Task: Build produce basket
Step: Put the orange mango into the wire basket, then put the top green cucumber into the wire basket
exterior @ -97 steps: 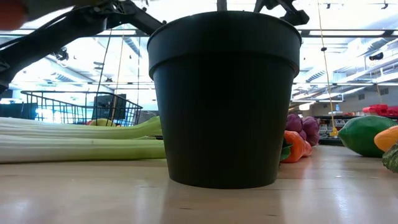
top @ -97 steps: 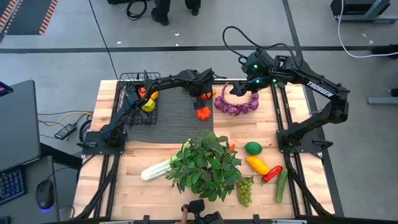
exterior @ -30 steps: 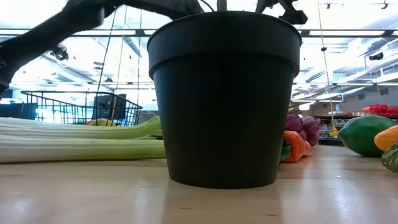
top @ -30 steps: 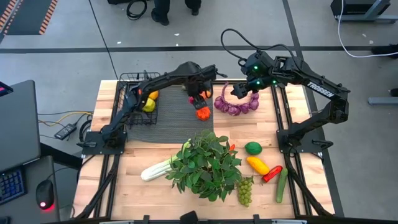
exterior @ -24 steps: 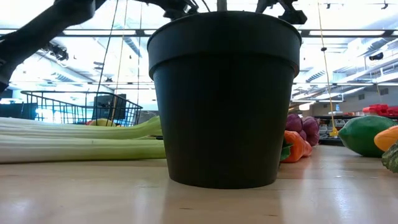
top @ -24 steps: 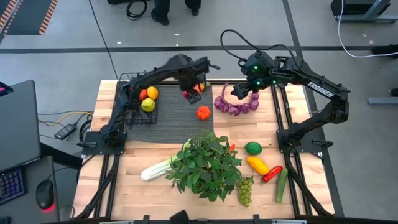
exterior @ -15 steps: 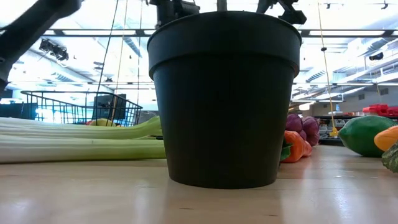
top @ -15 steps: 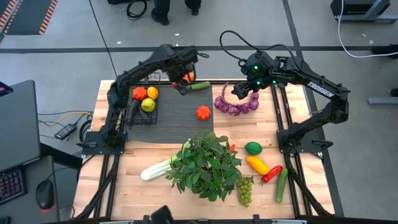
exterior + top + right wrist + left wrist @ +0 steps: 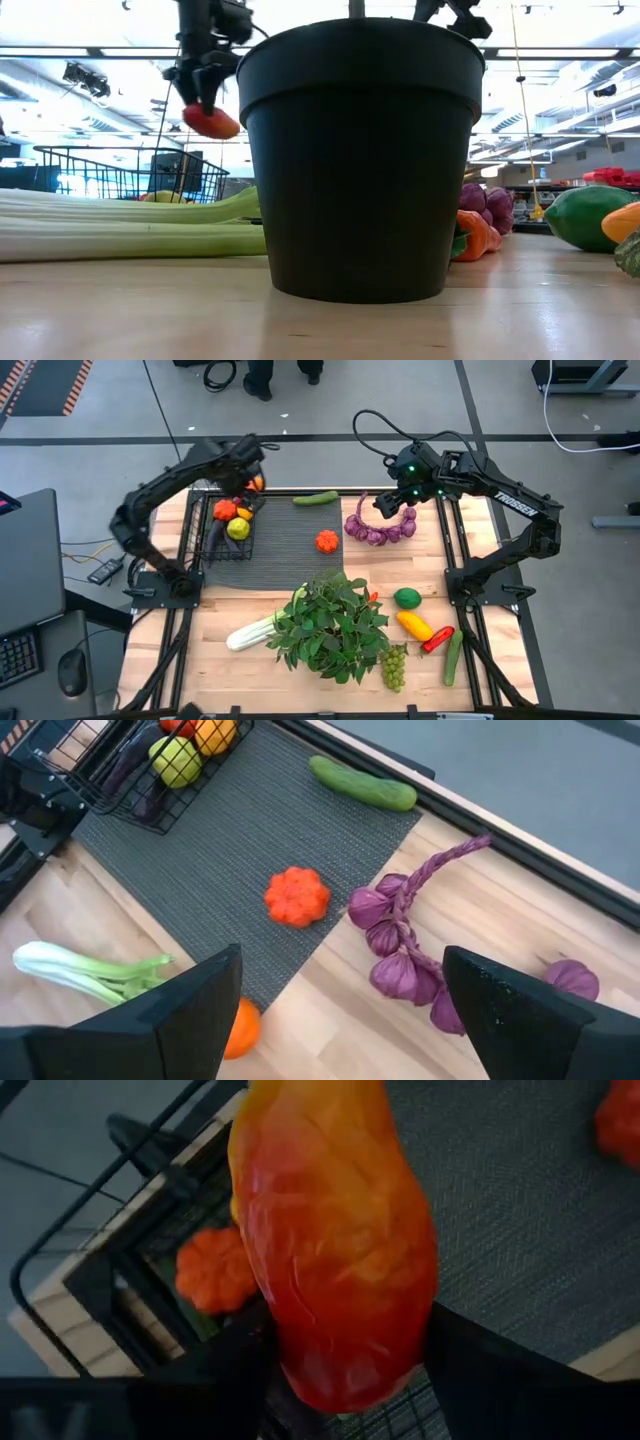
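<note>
A wooden surface carries a scatter of toy produce around a big leafy plant in a black pot, which fills the middle of the low view. At the far left corner stands the black wire basket, on the edge of a dark ribbed mat; inside it lie a red pepper, a yellow lemon and a dark purple piece.

The left end effector hangs above the basket's far side, clamped on a red-orange pepper that shows in the low view dangling clear of the wire rim. The right end effector hovers with fingers wide apart and empty over the far right of the surface, high above a purple bulb string.

A cucumber lies at the mat's far edge, and an orange ribbed fruit sits on the mat near the bulbs. Celery stretches out left of the plant. To the plant's right are a lime, a yellow pepper, a red pepper, a second cucumber and green grapes.
</note>
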Robot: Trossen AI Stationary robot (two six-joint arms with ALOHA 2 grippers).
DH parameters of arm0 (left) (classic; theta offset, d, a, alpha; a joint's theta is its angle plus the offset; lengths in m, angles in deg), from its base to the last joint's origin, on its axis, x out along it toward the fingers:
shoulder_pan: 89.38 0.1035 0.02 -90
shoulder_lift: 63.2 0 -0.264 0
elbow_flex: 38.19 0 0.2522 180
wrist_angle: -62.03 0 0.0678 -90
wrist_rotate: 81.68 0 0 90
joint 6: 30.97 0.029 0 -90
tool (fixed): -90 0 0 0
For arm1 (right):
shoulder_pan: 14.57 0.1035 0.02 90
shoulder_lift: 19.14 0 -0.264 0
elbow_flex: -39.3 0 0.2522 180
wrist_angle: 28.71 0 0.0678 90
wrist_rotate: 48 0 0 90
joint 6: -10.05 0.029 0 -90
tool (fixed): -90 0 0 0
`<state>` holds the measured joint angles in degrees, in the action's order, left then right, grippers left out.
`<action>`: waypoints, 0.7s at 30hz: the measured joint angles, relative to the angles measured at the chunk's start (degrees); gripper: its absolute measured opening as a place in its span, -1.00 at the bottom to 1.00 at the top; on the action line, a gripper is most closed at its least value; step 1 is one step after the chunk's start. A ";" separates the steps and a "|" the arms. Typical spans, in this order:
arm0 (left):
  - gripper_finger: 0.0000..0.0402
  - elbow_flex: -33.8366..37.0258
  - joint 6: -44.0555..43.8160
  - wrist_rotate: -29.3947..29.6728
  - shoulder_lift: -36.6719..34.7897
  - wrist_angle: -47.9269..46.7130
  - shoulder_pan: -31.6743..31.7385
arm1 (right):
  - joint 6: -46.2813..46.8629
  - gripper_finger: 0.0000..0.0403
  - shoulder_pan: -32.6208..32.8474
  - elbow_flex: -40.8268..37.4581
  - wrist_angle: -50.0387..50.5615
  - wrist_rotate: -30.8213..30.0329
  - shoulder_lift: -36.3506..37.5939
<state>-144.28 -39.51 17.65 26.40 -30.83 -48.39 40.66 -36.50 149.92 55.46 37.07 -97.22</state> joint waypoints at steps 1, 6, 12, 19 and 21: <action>0.16 1.58 -0.87 0.04 -1.60 0.86 0.42 | -0.45 0.72 0.00 0.02 -0.16 -0.02 0.00; 0.27 6.97 -2.40 1.40 -6.01 1.30 1.64 | -1.30 0.72 0.02 0.00 -0.52 -0.02 0.00; 0.49 10.80 -2.83 1.83 -6.23 0.74 1.71 | -2.27 0.72 0.01 0.00 -0.51 0.16 0.00; 0.77 12.39 -2.43 1.86 -6.47 1.33 1.83 | -2.33 0.72 0.02 0.00 0.07 0.44 0.00; 0.83 12.39 -1.20 2.07 -7.29 2.35 2.00 | -2.60 0.72 0.02 0.00 0.07 0.44 0.00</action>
<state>-131.89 -40.71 19.72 19.10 -28.49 -46.40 38.06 -36.48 149.92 55.52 37.52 -97.22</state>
